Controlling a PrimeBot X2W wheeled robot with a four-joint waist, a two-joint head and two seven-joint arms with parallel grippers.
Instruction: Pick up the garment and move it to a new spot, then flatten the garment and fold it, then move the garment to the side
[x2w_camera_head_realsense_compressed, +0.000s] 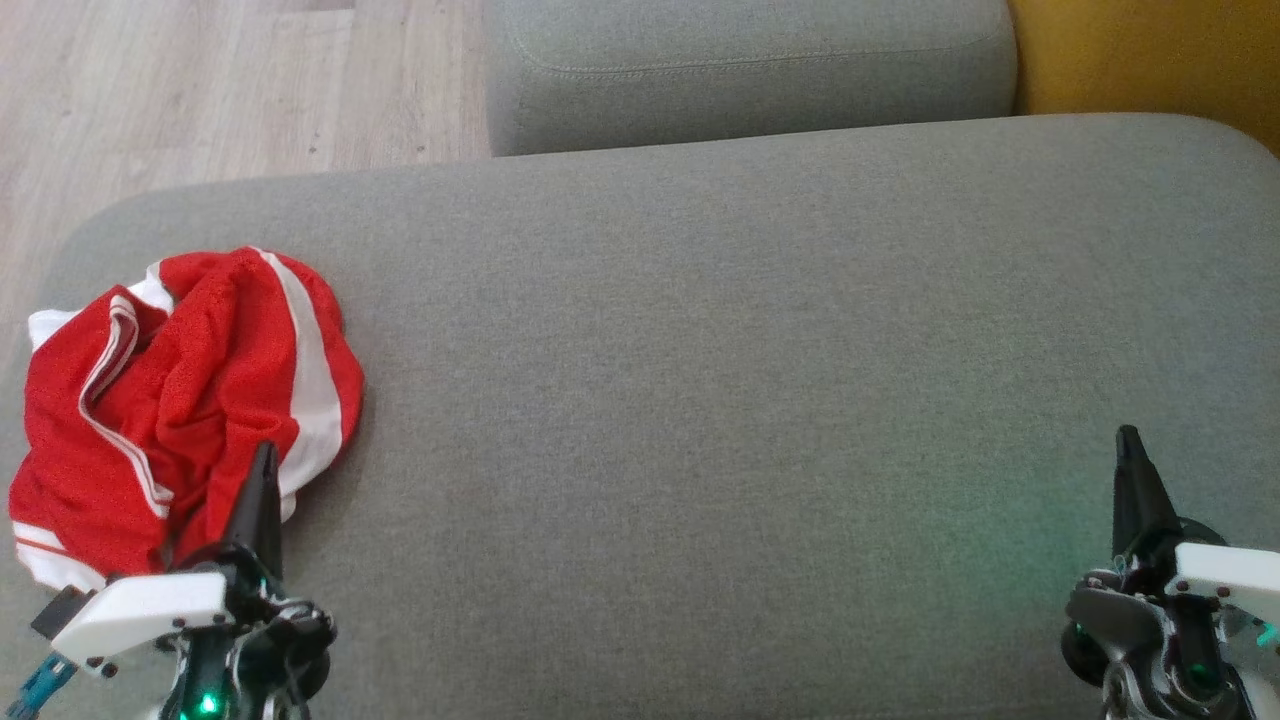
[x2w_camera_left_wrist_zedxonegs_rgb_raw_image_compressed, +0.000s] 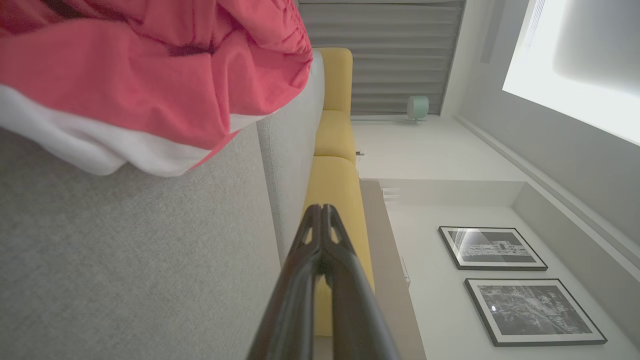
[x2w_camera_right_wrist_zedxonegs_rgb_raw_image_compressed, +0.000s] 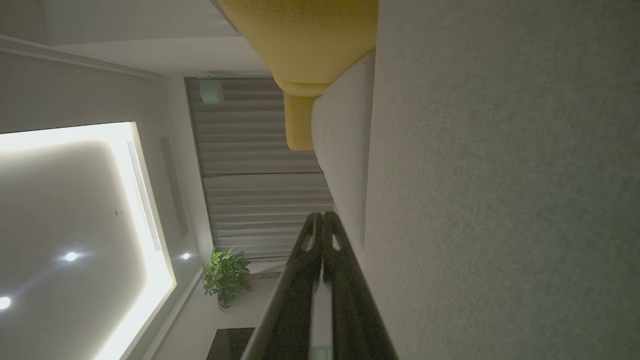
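Note:
The garment (x2w_camera_head_realsense_compressed: 190, 400) is red mesh cloth with white stripes and hems, lying crumpled at the left end of a grey cushion (x2w_camera_head_realsense_compressed: 720, 380). My left gripper (x2w_camera_head_realsense_compressed: 265, 452) is shut and empty, its tip over the garment's near right edge. In the left wrist view the garment (x2w_camera_left_wrist_zedxonegs_rgb_raw_image_compressed: 150, 75) fills the upper left, apart from the closed gripper (x2w_camera_left_wrist_zedxonegs_rgb_raw_image_compressed: 322, 207). My right gripper (x2w_camera_head_realsense_compressed: 1130, 435) is shut and empty at the lower right, far from the garment; its tip (x2w_camera_right_wrist_zedxonegs_rgb_raw_image_compressed: 322, 215) hovers beside bare grey fabric.
A second grey cushion (x2w_camera_head_realsense_compressed: 750, 70) lies beyond the main one, with yellow upholstery (x2w_camera_head_realsense_compressed: 1150, 60) at the far right. Wooden floor (x2w_camera_head_realsense_compressed: 200, 90) lies past the cushion's left and far edges. The wide grey surface runs right of the garment.

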